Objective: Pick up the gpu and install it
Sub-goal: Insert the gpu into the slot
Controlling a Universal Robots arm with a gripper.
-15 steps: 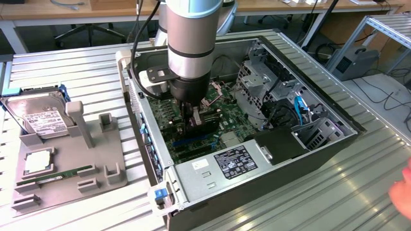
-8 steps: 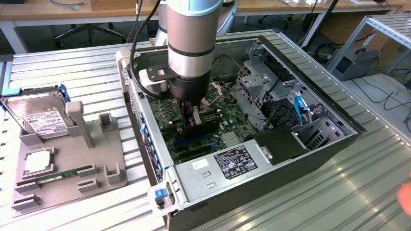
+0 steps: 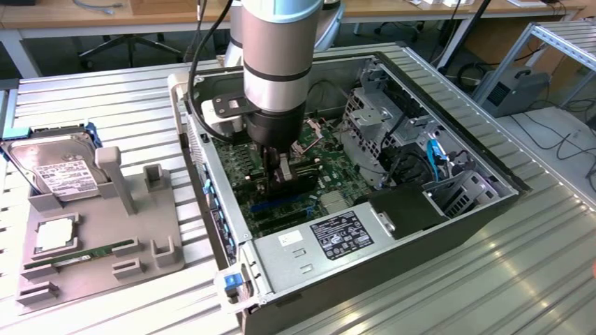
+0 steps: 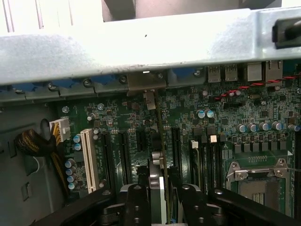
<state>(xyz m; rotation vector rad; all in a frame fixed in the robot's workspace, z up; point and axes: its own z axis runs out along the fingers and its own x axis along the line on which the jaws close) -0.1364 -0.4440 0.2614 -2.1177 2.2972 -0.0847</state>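
Exterior view, arm: the Universal Robots arm reached down into the open computer case (image 3: 279, 258) on the slatted metal counter (image 3: 84, 98).
Exterior view, end effector: the end effector (image 3: 282, 183) sat low over the green motherboard (image 3: 326, 171), pinching the gpu (image 3: 290, 187), which stood on edge.
Exterior view, parts holder: towards the exterior view's left, a grey fixture (image 3: 112, 262) carried a hard drive (image 3: 58, 171) and a RAM stick (image 3: 79, 257).
Wrist view, end effector: the black fingers (image 4: 136, 205) clamped the gpu (image 4: 159, 193) on both faces.
Wrist view, gpu: its thin edge ran between the black expansion slots (image 4: 123, 153), its end bracket (image 4: 146, 81) at the case's rear wall (image 4: 141, 47).
Wrist view, motherboard: a white slot (image 4: 88, 160) and the CPU socket (image 4: 258, 181) flanked the card.
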